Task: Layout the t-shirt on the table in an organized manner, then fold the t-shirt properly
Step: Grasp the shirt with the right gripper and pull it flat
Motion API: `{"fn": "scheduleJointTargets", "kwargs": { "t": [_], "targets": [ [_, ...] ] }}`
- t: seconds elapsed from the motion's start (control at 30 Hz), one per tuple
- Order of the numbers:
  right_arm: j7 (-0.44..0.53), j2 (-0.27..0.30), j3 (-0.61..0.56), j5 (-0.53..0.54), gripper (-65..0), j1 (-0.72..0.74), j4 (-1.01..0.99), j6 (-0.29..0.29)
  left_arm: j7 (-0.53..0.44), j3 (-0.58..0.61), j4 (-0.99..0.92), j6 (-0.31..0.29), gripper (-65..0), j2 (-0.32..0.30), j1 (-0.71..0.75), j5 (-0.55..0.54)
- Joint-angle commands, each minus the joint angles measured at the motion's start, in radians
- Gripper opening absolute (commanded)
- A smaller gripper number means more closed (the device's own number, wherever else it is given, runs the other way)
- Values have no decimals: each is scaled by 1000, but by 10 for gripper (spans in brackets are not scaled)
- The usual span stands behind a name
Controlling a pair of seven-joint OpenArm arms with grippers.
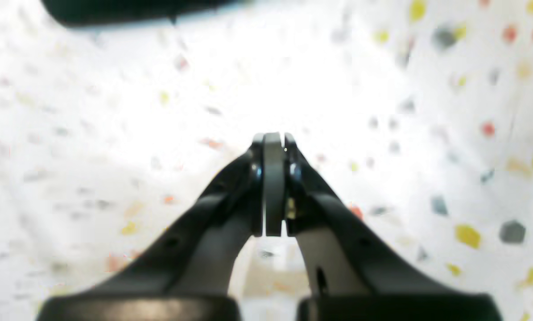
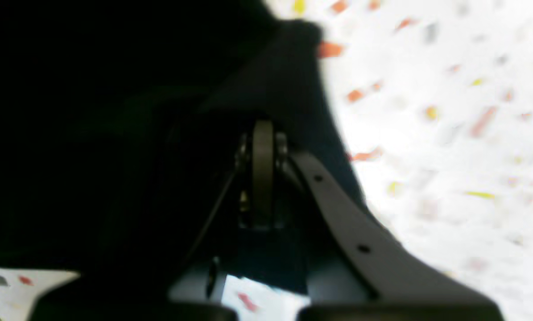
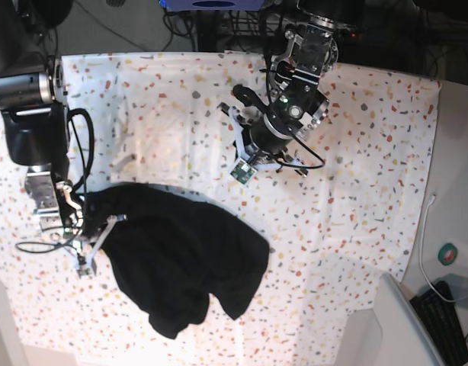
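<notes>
Cloth fills most of the right wrist view: the t-shirt [image 2: 114, 133] is seen as a dark, soft mass directly under and around the right gripper [image 2: 262, 133], whose jaws are pressed together with no gap between them. Whether a fold of fabric is pinched between them cannot be told, since black cloth and black fingers merge there. In the left wrist view the left gripper [image 1: 273, 147] is likewise seen with its jaws brought fully together, nothing being held, and only the speckled table [image 1: 449, 133] is seen beneath it, with a dark edge of the t-shirt [image 1: 128, 11] at the top of the picture.

From the base view, the t-shirt [image 3: 181, 259] is seen lying mostly flat, spread over the near-left part of the table [image 3: 371, 175]. The right gripper [image 3: 93, 229] is placed at the t-shirt's left edge, touching the cloth. The left gripper [image 3: 242, 171] is held well apart from the t-shirt, over bare table toward the far side. A keyboard [image 3: 447, 324] is seen beyond the table's right edge
</notes>
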Motion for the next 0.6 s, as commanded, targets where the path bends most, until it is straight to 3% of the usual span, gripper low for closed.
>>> {"fn": "scheduleJointTargets", "kwargs": {
  "t": [0.0, 0.1, 0.23, 0.37, 0.43, 0.47, 0.57],
  "targets": [
    [-4, 7, 5, 9, -650, 17, 85, -3, -20, -36, 36, 24, -650, -10, -40, 8],
    [-87, -1, 36, 9, -650, -111, 362, -3, -20, -105, 39, 24, -650, -10, -100, 9],
    [-99, -47, -9, 10, -650, -247, 654, -3, -20, -194, 59, 24, -650, -15, -126, 8],
    [-153, -107, -127, 9, -650, -247, 706, -3, -23, -392, 51, 20, -650, -16, -72, -1],
    [-161, -142, -181, 7, -650, -227, 686, -3, -24, -500, 54, 20, -650, -27, -29, -58],
    [-155, -156, -210, 7, -624, -220, 669, -3, -24, -549, 56, 20, -650, -50, -6, -106],
    [-152, -200, -277, 7, -353, -155, 579, -3, -21, -649, 54, 20, -650, -122, 68, -270]
  ]
}}
